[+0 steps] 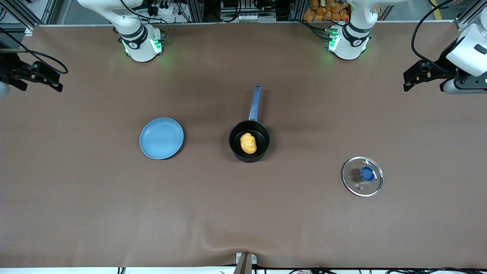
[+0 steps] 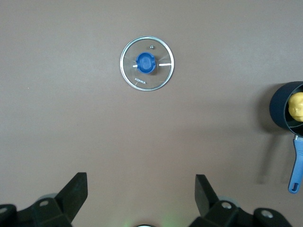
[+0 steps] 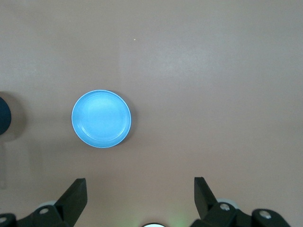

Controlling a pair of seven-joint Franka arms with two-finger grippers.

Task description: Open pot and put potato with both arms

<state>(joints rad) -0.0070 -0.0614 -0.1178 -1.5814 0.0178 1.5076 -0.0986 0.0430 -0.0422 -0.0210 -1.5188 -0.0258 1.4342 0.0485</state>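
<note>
The right gripper hangs above the table's right-arm end, its fingers spread wide and holding nothing. A flat round blue plate lies bare. At mid-table stands the small black saucepan with a long blue handle, uncovered, the lumpy yellow potato inside it. Its round glass lid with a blue knob lies flat on the brown table, nearer the front camera, toward the left arm's end. The left gripper hangs above that end, fingers wide apart, empty.
</note>
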